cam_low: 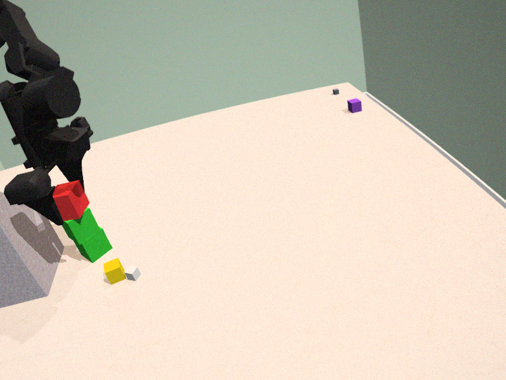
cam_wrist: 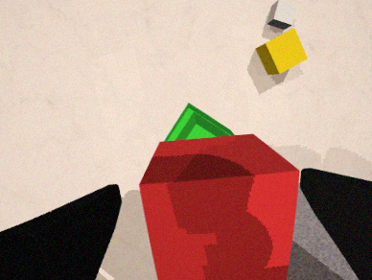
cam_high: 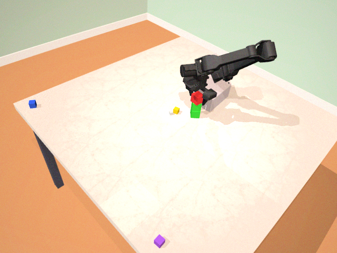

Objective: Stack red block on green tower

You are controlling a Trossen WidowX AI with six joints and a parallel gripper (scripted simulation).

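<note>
The red block (cam_high: pixel 196 98) (cam_low: pixel 71 201) (cam_wrist: pixel 216 216) sits on top of the green tower (cam_high: pixel 195 110) (cam_low: pixel 91 240) (cam_wrist: pixel 188 120), turned relative to it. The tower is two green blocks, the upper one slightly offset from the lower one, and it stands. My gripper (cam_high: pixel 197 98) (cam_low: pixel 72 205) (cam_wrist: pixel 210 186) is open, with one finger on each side of the red block. In the wrist view a gap shows between the left finger and the block; the right finger is very near the block's edge. Most of the tower's top is hidden under the red block.
A grey block stands close beside the tower. A yellow block (cam_high: pixel 176 110) (cam_low: pixel 113 271) (cam_wrist: pixel 287 51) and a small white block (cam_low: pixel 132 273) (cam_wrist: pixel 284 13) lie near the tower. Blue (cam_high: pixel 32 103), purple (cam_high: pixel 159 241) (cam_low: pixel 354 106) and small dark (cam_low: pixel 335 91) blocks lie far off.
</note>
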